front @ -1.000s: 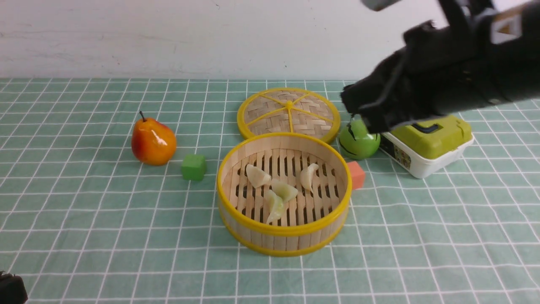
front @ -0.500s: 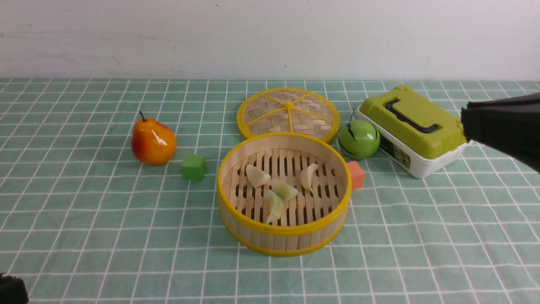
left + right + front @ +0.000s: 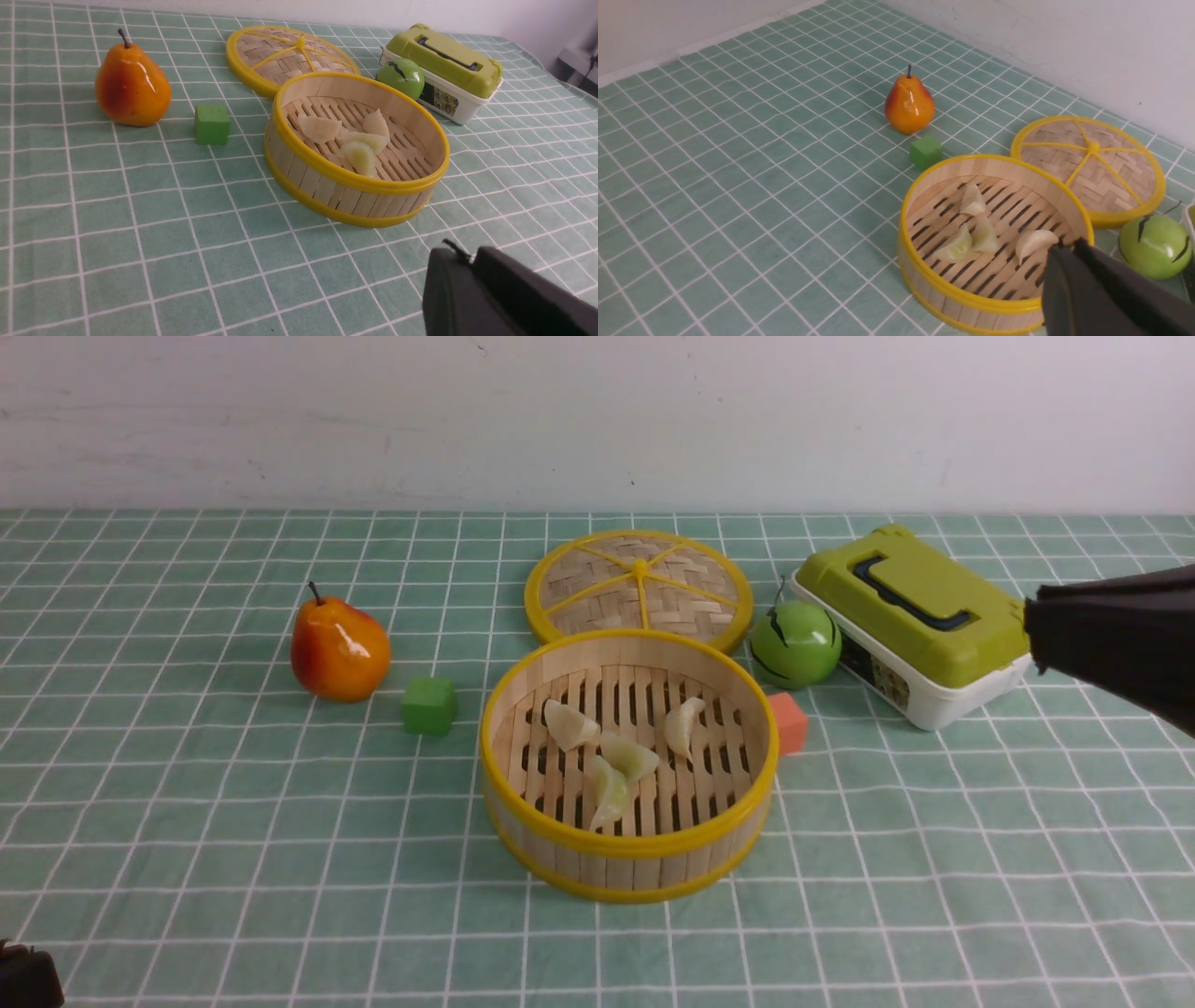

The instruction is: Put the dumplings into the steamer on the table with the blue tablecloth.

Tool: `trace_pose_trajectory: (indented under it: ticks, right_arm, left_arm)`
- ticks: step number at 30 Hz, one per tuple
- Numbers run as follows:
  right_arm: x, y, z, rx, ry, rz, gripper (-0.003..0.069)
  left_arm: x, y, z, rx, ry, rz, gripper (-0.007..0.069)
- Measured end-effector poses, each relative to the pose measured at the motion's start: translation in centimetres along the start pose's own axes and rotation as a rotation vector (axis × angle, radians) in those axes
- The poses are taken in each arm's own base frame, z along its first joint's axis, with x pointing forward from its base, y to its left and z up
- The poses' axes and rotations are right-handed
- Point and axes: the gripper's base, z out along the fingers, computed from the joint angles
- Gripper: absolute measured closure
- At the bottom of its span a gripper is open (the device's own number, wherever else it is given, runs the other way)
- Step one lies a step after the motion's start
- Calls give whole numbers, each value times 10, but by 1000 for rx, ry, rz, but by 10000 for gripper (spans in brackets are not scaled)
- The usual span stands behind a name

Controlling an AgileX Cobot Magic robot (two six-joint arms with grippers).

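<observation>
The steamer (image 3: 627, 846) stands mid-table on the blue tablecloth (image 3: 233, 803). Several dumplings (image 3: 630, 756) lie on its slatted floor, two of them touching. They show again as the dumplings (image 3: 320, 128) in the steamer (image 3: 355, 179) of the left wrist view, and as the dumplings (image 3: 972, 200) in the steamer (image 3: 966, 294) of the right wrist view. My right gripper (image 3: 1036, 625) hangs at the right edge, shut and empty; its tips (image 3: 1066, 245) sit apart from the steamer. My left gripper (image 3: 460, 254) is shut and empty, low at the near left corner (image 3: 23, 975).
The woven lid (image 3: 639, 586) lies flat behind the steamer. A green apple (image 3: 794, 644) and an orange cube (image 3: 790, 721) sit at its right, with a green-lidded box (image 3: 920, 616) beyond them. A green cube (image 3: 429, 705) and a pear (image 3: 338, 649) stand to its left.
My right arm has pulled back from above the green apple to the right edge of the front view, uncovering the box. The dumplings and the left arm have not moved.
</observation>
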Motion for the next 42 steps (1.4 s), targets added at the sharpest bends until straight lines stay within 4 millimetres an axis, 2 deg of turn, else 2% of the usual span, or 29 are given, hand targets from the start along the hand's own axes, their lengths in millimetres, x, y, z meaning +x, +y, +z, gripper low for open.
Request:
trace_pose_trajectory:
  ticks: [3,4,5,8,10,13,14,18,22,26,42]
  right_arm:
    - [18,-3,-6,57,-78,-18,680]
    - [31,-6,-7,91,-118,-9,680]
    - [31,-6,-7,91,-118,-9,680]
    - [88,-16,-19,238,-247,79,680]
    - [111,-18,-27,296,-301,107,680]
    - [150,-20,-35,397,-315,139,680]
    - [169,-20,-42,459,-328,164,680]
    - [206,-20,-48,606,-303,266,680]
    - [237,-24,-43,707,-194,364,680]
    - [254,-26,-38,737,-118,366,680]
    - [258,-25,-39,736,-66,385,680]
  left_arm:
    - [0,0,0,0,0,0,566]
    - [0,0,0,0,0,0,566]
    - [0,0,0,0,0,0,565]
    - [0,0,0,0,0,0,565]
    - [0,0,0,0,0,0,565]
    - [0,0,0,0,0,-1,565]
    - [0,0,0,0,0,-1,565]
    - [0,0,0,0,0,-1,565]
    - [0,0,0,1,0,-2,565]
    - [0,0,0,1,0,-2,560]
    - [0,0,0,1,0,-2,540]
